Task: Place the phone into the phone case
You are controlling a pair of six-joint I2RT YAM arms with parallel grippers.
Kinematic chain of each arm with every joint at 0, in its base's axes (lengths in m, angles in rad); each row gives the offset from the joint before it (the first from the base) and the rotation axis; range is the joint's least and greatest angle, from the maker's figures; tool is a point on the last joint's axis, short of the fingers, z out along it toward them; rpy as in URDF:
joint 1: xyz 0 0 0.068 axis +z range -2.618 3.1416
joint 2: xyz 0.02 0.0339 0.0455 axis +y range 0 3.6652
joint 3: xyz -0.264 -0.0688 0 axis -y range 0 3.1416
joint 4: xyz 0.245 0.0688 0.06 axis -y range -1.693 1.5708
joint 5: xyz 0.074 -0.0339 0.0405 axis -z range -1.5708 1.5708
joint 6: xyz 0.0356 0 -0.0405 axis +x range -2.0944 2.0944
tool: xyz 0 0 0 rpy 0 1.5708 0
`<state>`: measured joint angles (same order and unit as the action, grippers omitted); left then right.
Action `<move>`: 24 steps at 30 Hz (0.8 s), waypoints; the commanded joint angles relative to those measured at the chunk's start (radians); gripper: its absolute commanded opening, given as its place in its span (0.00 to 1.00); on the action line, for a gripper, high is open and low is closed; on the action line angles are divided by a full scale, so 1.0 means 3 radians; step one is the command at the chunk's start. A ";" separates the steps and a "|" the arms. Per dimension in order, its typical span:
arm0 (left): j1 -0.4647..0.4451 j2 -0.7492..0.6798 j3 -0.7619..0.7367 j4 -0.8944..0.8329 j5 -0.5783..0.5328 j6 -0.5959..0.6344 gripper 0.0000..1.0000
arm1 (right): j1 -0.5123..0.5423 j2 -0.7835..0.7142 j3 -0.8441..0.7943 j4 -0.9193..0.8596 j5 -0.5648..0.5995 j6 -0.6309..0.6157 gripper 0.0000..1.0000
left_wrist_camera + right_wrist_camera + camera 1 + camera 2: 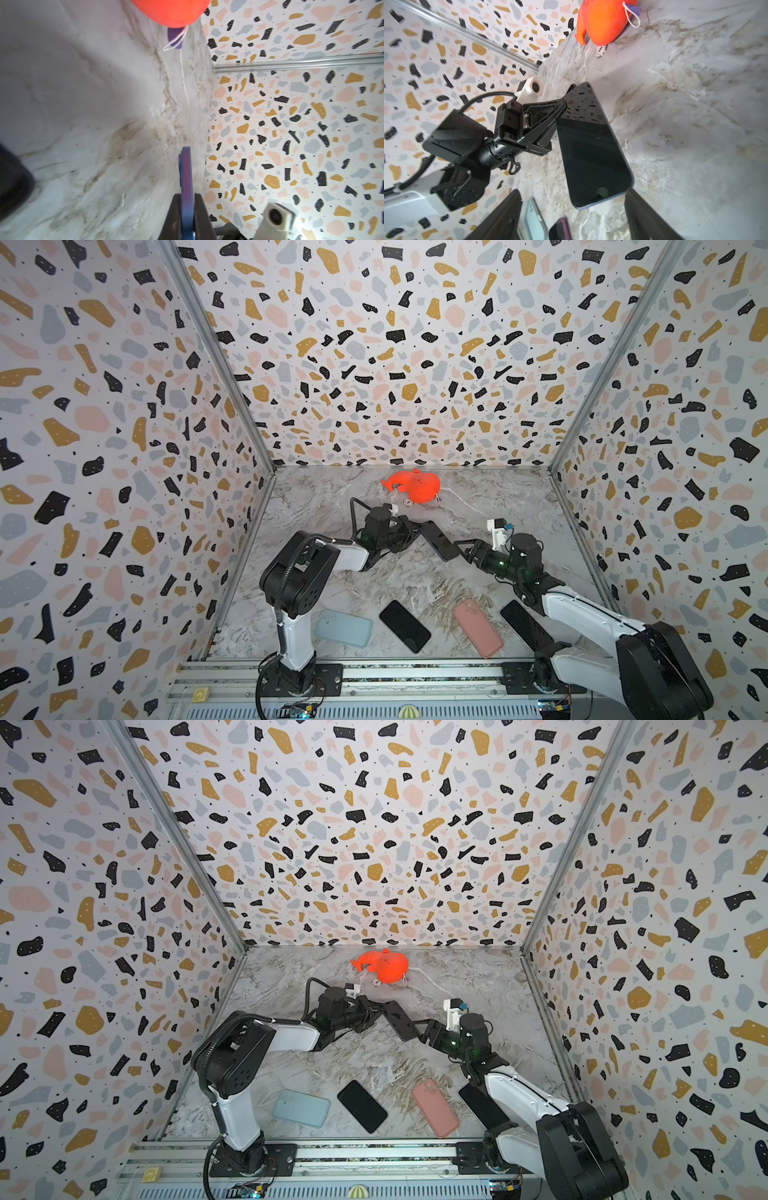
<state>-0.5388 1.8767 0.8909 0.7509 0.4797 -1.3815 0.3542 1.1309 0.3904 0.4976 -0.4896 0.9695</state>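
Observation:
A phone [436, 541] [399, 1020] with a dark screen and a blue rim hangs tilted above the middle of the table. My left gripper [415, 533] [376, 1013] [187, 199] is shut on its upper end; the left wrist view shows its blue edge [186, 176] pinched between the jaws. My right gripper [458, 548] [422, 1029] [573, 193] stands open at the phone's [591, 145] lower end, its fingers wider than the phone. A light blue phone case [343, 628] [300, 1108] [533, 220] and a pink phone case [478, 626] [435, 1106] lie near the front.
A black phone [405, 625] [362, 1105] lies between the two cases. Another dark phone [525, 624] [482, 1104] lies partly under my right arm. An orange plush toy [415, 485] [384, 965] with a round tag sits at the back. Patterned walls enclose the table on three sides.

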 commanded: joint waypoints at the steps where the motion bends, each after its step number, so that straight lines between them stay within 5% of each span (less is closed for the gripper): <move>1: -0.0015 -0.0127 -0.0071 0.0622 -0.0018 -0.0268 0.00 | -0.0038 -0.0173 -0.0096 0.0486 0.0030 0.0659 0.78; 11: -0.0039 -0.0161 -0.0208 0.0999 -0.0081 -0.0496 0.00 | -0.0041 0.0076 -0.0421 0.1420 -0.0069 0.1475 0.73; 20: -0.0069 -0.0168 -0.0229 0.1130 -0.0111 -0.0585 0.00 | -0.0013 0.0385 -0.0473 0.1804 -0.0117 0.1687 0.68; 24: -0.0080 -0.0161 -0.0224 0.1165 -0.0116 -0.0615 0.00 | 0.0054 0.0568 -0.0497 0.2136 -0.0115 0.1789 0.59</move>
<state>-0.5549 1.8660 0.8249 0.9764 0.4435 -1.5406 0.3561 1.2797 0.2470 1.0267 -0.5098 1.4693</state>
